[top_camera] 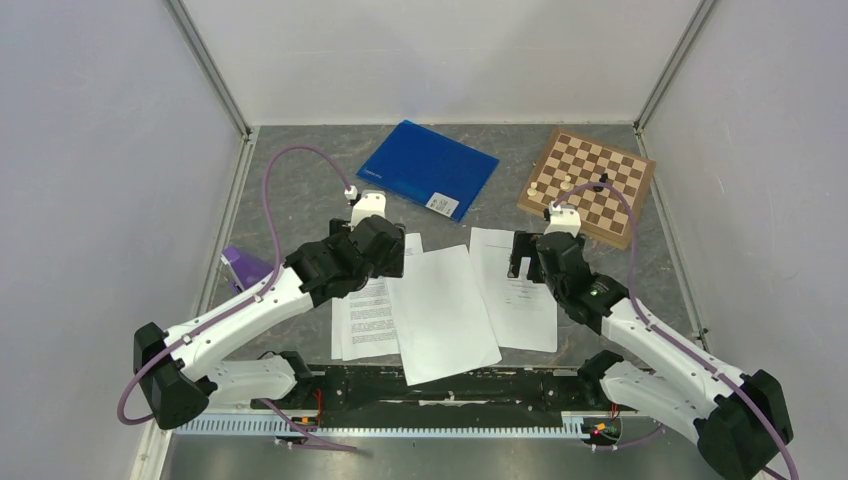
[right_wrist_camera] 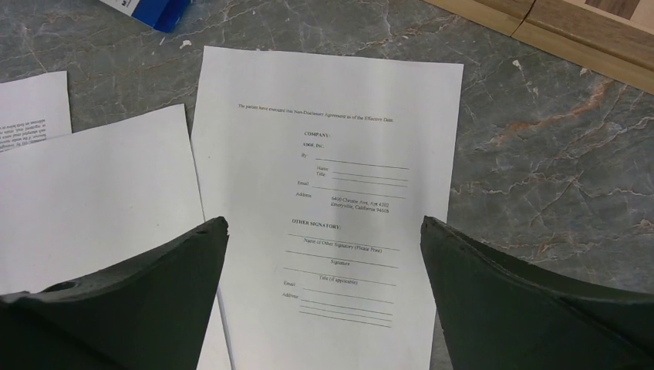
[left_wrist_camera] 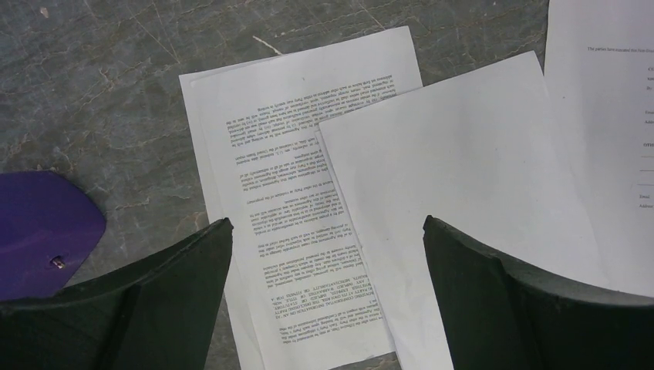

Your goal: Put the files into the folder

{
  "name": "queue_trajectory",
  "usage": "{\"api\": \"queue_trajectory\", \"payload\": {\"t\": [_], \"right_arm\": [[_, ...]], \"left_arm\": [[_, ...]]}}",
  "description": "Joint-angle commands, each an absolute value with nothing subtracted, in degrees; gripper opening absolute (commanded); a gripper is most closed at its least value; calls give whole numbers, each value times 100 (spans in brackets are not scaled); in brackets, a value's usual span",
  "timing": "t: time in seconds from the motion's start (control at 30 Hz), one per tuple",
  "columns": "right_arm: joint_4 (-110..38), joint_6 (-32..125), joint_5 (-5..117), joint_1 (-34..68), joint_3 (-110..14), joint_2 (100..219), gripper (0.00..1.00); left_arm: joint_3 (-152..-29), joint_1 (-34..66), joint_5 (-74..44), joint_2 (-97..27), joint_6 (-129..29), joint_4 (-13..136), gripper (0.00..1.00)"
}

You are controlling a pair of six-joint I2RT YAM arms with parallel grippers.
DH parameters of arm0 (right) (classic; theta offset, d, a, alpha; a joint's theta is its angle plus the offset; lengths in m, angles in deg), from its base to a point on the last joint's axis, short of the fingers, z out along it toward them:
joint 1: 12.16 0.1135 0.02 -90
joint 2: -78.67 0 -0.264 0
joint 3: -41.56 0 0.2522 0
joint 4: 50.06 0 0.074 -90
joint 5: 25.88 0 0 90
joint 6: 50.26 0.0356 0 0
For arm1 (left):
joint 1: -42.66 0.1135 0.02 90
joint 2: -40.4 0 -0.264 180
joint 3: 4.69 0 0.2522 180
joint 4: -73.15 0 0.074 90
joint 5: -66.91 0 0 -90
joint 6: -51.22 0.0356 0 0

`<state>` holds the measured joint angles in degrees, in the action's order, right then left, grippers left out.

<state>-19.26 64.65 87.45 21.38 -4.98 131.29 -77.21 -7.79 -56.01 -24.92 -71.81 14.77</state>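
Three white files lie side by side on the grey table: a text-printed sheet (top_camera: 365,315) on the left, a blank sheet (top_camera: 445,310) overlapping it in the middle, and a signature form (top_camera: 525,300) on the right. The blue folder (top_camera: 425,168), with a white label near one corner, lies flat behind them, apart from both arms. My left gripper (left_wrist_camera: 327,223) hovers open over the printed sheet (left_wrist_camera: 301,193), beside the blank sheet (left_wrist_camera: 463,177). Over the signature form (right_wrist_camera: 347,154) my right gripper (right_wrist_camera: 324,221) hangs open. Neither holds anything.
A brown chessboard (top_camera: 590,185) with a few pieces sits at the back right, its edge (right_wrist_camera: 571,31) in the right wrist view. A purple object (top_camera: 245,268) lies by the left wall, left of the printed sheet. White walls enclose the table on three sides.
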Motion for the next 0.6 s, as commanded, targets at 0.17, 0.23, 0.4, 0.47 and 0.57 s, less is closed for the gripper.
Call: {"api": "queue_trajectory", "payload": {"t": [0.17, 0.23, 0.4, 0.47, 0.57], "right_arm": [[-2370, 6567, 8776, 2126, -289, 13267, 99], [-2414, 6550, 8752, 2111, -264, 13248, 99], [-2513, 6457, 8664, 1911, -154, 13140, 99], [-2611, 6410, 8278, 1597, -46, 13107, 99], [-2788, 6383, 7560, 970, 154, 13062, 99]], "left_arm": [[-7885, -370, -5697, -2527, -7158, 1773, 99], [-7821, -121, -5371, -2513, -7211, 1932, 98], [-7593, 615, -4718, -2571, -7442, 2313, 98], [-7475, 888, -4547, -2649, -7409, 2499, 98], [-7245, 1161, -4446, -2776, -7304, 2840, 98]]}}
